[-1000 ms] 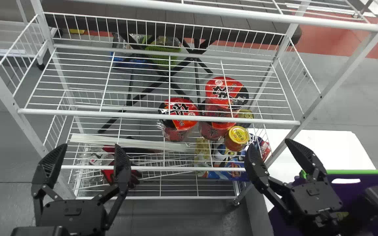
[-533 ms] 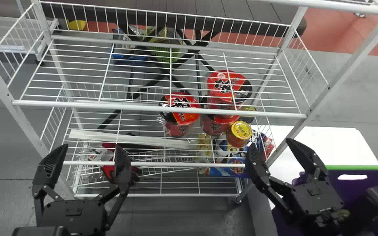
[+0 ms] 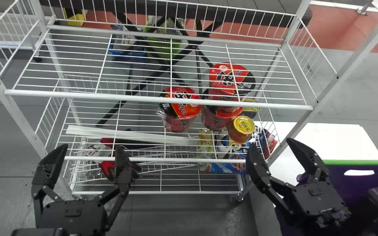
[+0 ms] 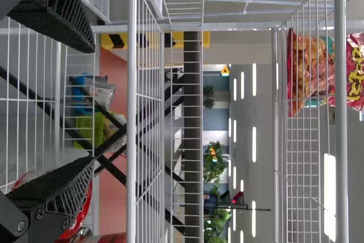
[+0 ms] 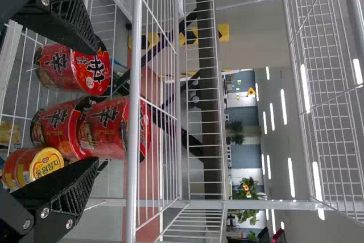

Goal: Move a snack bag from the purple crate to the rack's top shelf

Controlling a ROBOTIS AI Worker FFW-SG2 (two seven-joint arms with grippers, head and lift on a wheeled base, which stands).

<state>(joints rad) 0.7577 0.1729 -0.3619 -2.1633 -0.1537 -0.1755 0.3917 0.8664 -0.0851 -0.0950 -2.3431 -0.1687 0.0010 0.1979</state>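
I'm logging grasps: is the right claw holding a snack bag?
No, the right claw stands open and empty in the head view.

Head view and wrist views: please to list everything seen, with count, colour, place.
Rack: one, white, ahead
Snack bag: at least one, red, top shelf
Cups: three, red-black, lower shelf
Tins: two, yellow-topped, beside cups
Packets: several, mixed colours, lower right
Glove-like item: one, red-black, lower left
Strips: count unclear, white, lower left
Baskets: two, blue, green, behind rack
Long table: one, dark, behind
Side table: one, white, right
Crate: one, purple, right
Plants: several, green, background
Left gripper: one, black, left
Right gripper: one, black, right
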